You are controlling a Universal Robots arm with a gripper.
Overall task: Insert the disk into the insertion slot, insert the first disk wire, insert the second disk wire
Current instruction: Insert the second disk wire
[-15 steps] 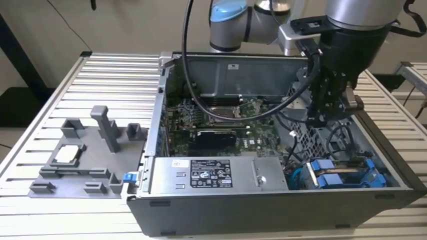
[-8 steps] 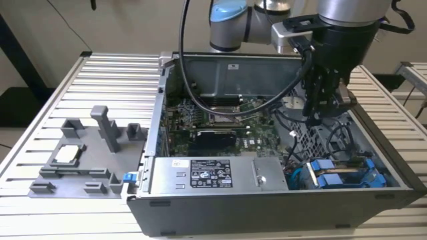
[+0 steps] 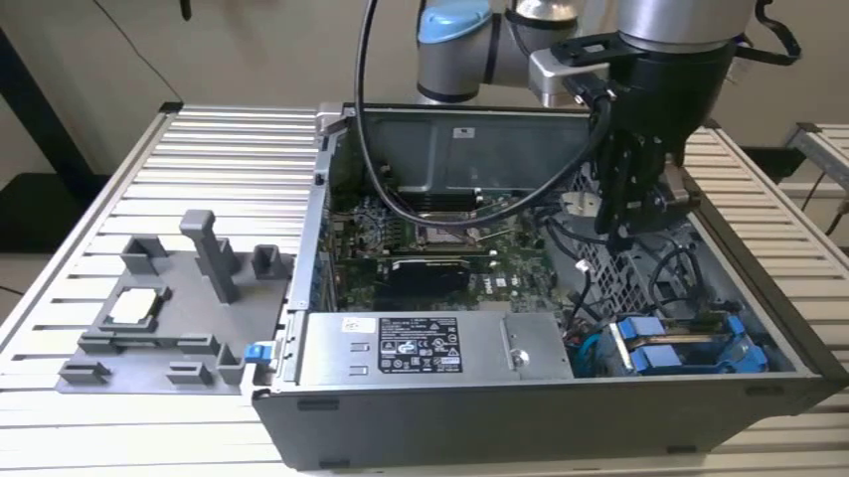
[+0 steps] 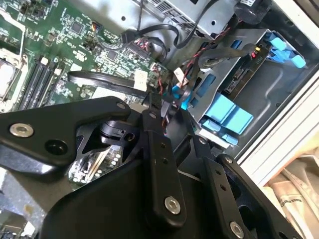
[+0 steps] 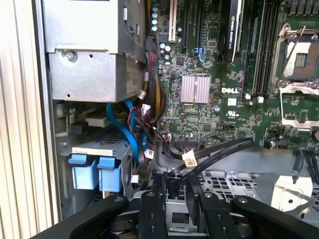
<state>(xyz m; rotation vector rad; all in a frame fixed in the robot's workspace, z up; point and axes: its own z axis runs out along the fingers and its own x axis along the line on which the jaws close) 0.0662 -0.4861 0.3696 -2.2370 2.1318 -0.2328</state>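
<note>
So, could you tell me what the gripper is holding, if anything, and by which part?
Cannot be told: the gripper is right by a black wire with a white tag, but whether it grips it is unclear.

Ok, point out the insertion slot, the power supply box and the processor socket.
insertion slot (image 3: 650, 344), exterior view, blue tabs at its mouth.
power supply box (image 3: 422, 350), exterior view, printed label.
processor socket (image 5: 298, 62), first wrist view, centre.
</note>
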